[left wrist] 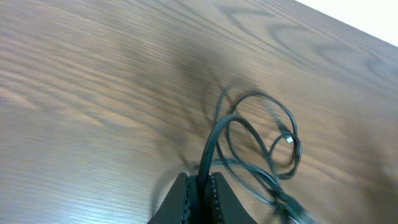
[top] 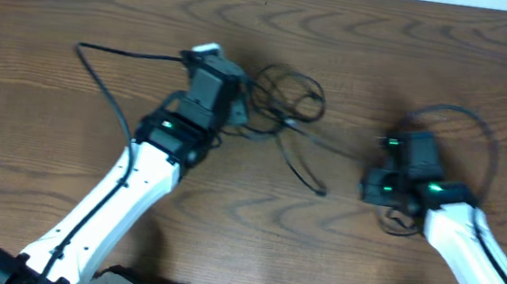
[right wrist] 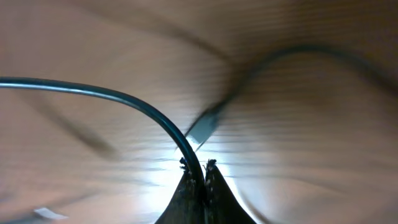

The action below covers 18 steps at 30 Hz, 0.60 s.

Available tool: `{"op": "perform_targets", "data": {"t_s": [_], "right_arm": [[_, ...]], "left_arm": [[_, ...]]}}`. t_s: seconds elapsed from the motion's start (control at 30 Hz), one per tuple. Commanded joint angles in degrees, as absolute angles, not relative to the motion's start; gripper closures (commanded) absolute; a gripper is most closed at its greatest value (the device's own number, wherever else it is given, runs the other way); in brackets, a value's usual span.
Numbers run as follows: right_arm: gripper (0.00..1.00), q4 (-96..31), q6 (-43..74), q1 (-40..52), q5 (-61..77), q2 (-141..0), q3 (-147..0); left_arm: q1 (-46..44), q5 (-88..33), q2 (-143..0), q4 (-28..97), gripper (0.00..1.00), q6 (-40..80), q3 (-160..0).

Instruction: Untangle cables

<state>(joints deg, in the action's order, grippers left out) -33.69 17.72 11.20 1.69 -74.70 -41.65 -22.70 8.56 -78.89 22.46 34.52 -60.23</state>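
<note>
Cables [top: 288, 102]: left hand [left wrist: 200, 182], seemingly right hand [right wrist: 199, 169]

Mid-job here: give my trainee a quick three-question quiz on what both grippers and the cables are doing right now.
1. True or false: the left gripper is open and empty.
2. The black cable loops hang: A) beside the left gripper, B) right of the right gripper, C) under the right arm.
3. Fill in: the right gripper is closed on a thin ___ cable.
Key: 1 false, it grips a strand of the black cable loops; 2 A; 3 dark.
</note>
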Motion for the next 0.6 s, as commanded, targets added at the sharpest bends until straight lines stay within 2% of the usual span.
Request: {"op": "perform_targets", "data": {"t_s": [0.0, 0.17, 0.37, 0.53, 0.57], "right_arm": [[0.99, -35.62, 20.01, 4.84, -6.9, -68.97, -41.67], [0.99, -35.94, 19.57, -1.91, -2.11, -63.02, -41.67], [0.99, -30.72, 15.38, -2.48, 10.04, -61.76, -41.67], [0.99, -21.23, 22.61, -3.11, 7.2, -61.71, -42.65], [0.99, -16.05, 25.15, -3.79, 7.29, -61.71, -42.76]], "left_arm": [[-18.37, 10.11, -75.7, 23.24, 0.92, 34.57, -60.23], [-12.93, 10.11, -73.47, 26.35, 0.92, 34.09, -60.23], [-10.39, 8.97, -73.3, 32.86, 0.92, 34.17, -60.23], [-10.46, 7.29, -73.3, 37.91, 0.92, 34.09, -60.23], [-10.46, 4.14, -73.3, 39.42, 0.92, 32.45, -60.23]]}}
